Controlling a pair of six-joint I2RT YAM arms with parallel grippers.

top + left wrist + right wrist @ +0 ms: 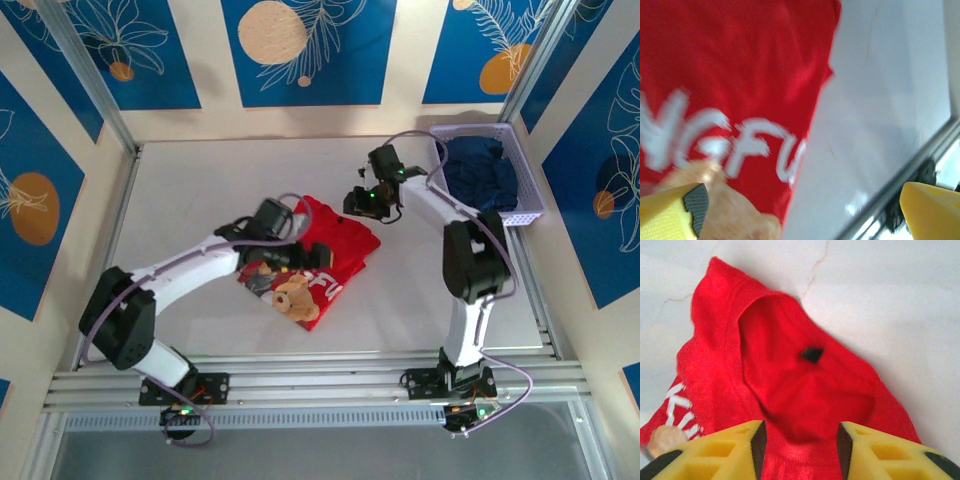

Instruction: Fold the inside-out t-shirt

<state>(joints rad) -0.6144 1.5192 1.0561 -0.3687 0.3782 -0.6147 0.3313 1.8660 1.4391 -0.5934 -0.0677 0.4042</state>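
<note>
**Mara:** Start at the near edge. Where is the left arm?

**Jon:** It reaches from its base at the near-left corner of the tabletop [190, 180] in toward the middle. The left gripper [802, 200] hangs over the t-shirt [335, 245] with its jaws wide apart and nothing between them. One yellow finger is above the teddy-bear print [735, 215], the other out over bare table past the cloth's edge.

**Mara:** And the shirt itself?

**Jon:** It's bright red and lies roughly mid-table in a rumpled, partly folded heap. The bear faces up on the near side, with the white lettering [755, 145] just beyond it (blurred in the left wrist view, so I can't read it).

**Mara:** The right side?

**Jon:** The right gripper [800, 432] hovers at the shirt's far-right end, looking down on the neck opening [790, 385]. Its jaws stand partway apart. Red cloth shows in the gap below them, and I don't see it pinched. A small black patch [812, 354] sits inside the collar.

**Mara:** Anything further back?

**Jon:** There's a lilac basket [531, 170] in the far-right corner, holding a dark navy garment [480, 170], well apart from the shirt.
</note>
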